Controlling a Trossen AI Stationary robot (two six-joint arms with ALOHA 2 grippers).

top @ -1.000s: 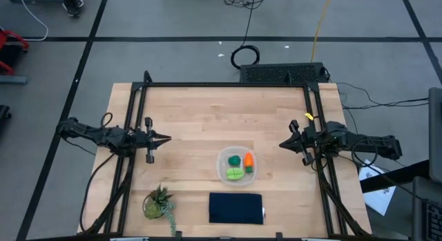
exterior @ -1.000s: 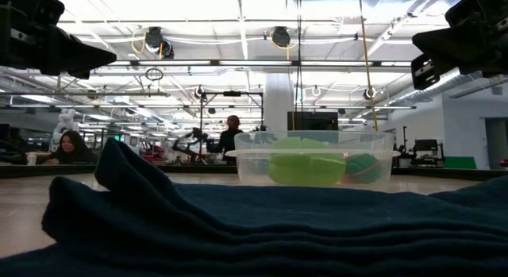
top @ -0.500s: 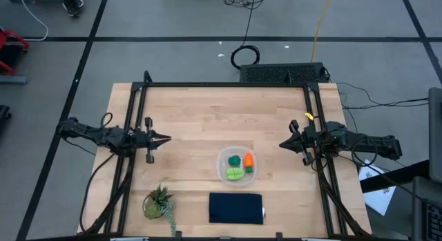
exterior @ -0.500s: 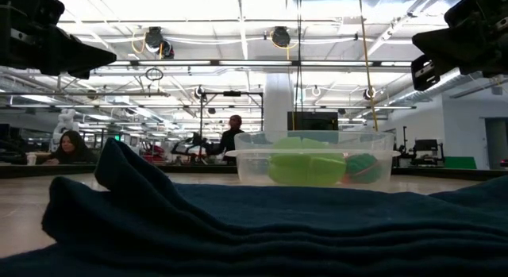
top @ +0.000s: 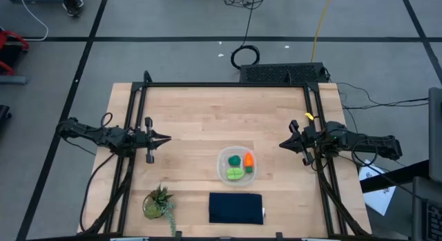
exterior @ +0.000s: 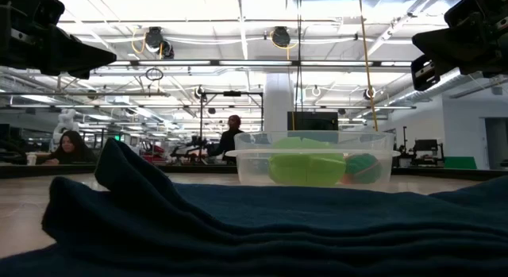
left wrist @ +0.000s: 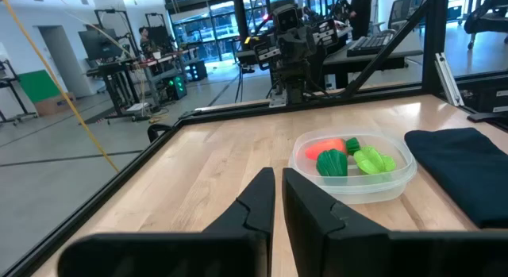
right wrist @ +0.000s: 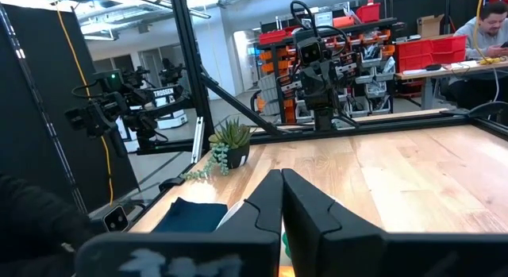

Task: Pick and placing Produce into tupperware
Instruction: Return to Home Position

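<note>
Container [top: 237,165]: holds carrot [top: 248,159], leafy piece [top: 235,173], round green piece [top: 235,160]. Your left hand [top: 166,139]: well left of the container, pressed together, empty. Right hand [top: 283,143]: well right of it, likewise. Step: homing, apparently complete; you have nothing left to fetch.

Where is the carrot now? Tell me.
In the high view the carrot lies inside the tupperware, on its right side beside the dark green piece, near the navy cloth.
</note>
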